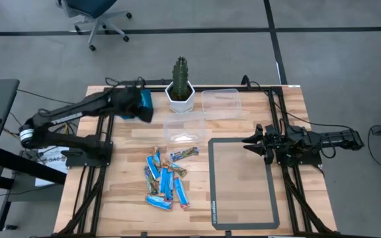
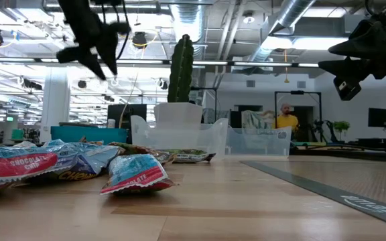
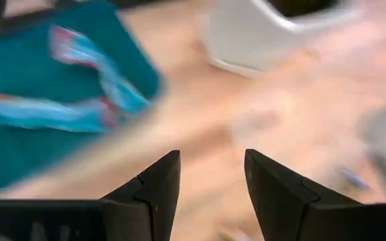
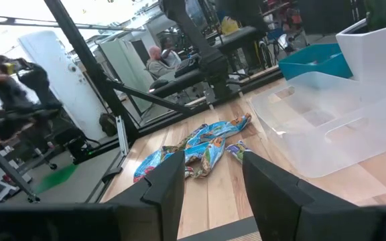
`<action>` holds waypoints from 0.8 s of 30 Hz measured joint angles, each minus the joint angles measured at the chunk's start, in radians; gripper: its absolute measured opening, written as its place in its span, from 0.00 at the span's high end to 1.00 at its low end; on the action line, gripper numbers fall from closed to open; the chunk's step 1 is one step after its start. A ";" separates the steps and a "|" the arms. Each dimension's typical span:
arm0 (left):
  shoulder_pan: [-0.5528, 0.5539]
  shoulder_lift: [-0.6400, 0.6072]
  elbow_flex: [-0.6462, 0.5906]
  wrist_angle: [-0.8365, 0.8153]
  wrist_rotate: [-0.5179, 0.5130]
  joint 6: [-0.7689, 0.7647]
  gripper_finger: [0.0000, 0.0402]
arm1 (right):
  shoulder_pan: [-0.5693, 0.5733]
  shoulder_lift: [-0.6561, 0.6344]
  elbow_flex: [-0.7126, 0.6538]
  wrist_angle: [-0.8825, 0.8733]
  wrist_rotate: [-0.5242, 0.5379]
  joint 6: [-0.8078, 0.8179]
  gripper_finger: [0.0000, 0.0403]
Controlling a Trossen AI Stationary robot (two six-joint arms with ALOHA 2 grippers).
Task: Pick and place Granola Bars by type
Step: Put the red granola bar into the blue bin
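The left claw [image 3: 210, 177] hangs spread and empty over the blue tray [image 1: 143, 104], where two light blue bars [image 3: 79, 100] lie. The remaining bars [image 1: 166, 177], crinkly foil wrappers in a loose heap, sit mid-table before the clear plastic tubs [image 1: 220, 102]. Overlapping slick wrappers could slip or come up two at once. The right claw [image 1: 249, 141] waits spread beside the dark mat [image 1: 243, 221]

glossy wrapped granola bars [image 1: 166, 178]; wood table [image 1: 118, 198].
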 joint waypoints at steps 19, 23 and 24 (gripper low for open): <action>-0.740 0.066 0.000 0.082 0.064 -0.366 0.60 | 0.000 0.000 0.000 0.000 0.000 0.000 0.64; -0.831 0.111 0.000 0.112 0.119 -0.334 0.60 | 0.000 0.000 0.000 0.000 0.000 0.000 0.65; -0.851 0.125 0.000 0.119 0.127 -0.312 0.60 | 0.000 0.000 0.000 0.001 0.000 0.000 0.65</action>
